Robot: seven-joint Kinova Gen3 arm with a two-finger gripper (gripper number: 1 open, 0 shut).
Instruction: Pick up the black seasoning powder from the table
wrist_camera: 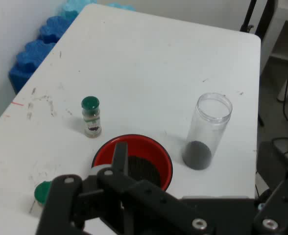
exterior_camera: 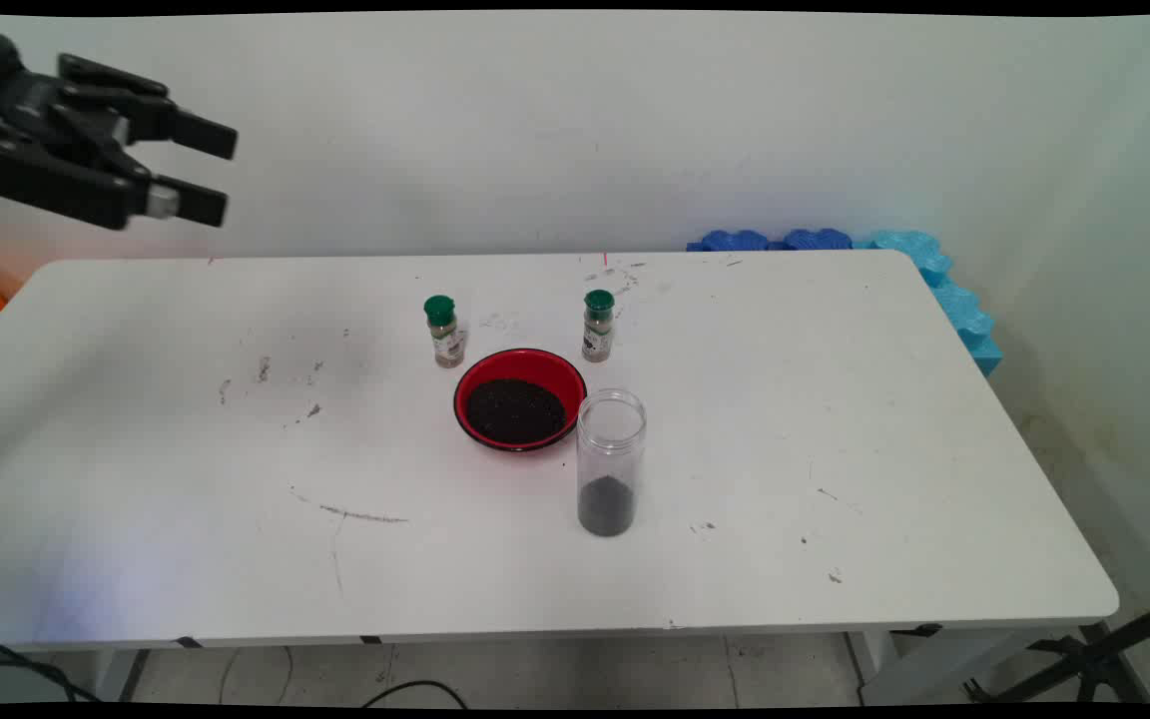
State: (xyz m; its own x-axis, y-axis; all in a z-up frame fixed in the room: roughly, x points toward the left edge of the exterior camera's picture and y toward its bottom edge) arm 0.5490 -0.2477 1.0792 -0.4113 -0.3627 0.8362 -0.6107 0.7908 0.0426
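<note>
The gripper (exterior_camera: 204, 169) hung high above the table's (exterior_camera: 835, 419) far-left corner, fingers (exterior_camera: 206, 134) spread apart and holding nothing. Well away from it, mid-table, sat the red bowl (exterior_camera: 520, 399) full of dark grains. Behind the bowl to its left stood a green-capped shaker (exterior_camera: 444, 332); behind it to the right, a second shaker (exterior_camera: 597, 326). Just beside the bowl, at its front right, the clear jar (exterior_camera: 610, 462) stood upright and uncapped, with a dark layer at its bottom. Far beyond the bowl, blue foam (exterior_camera: 944, 285) hugged the table's back-right corner.
</note>
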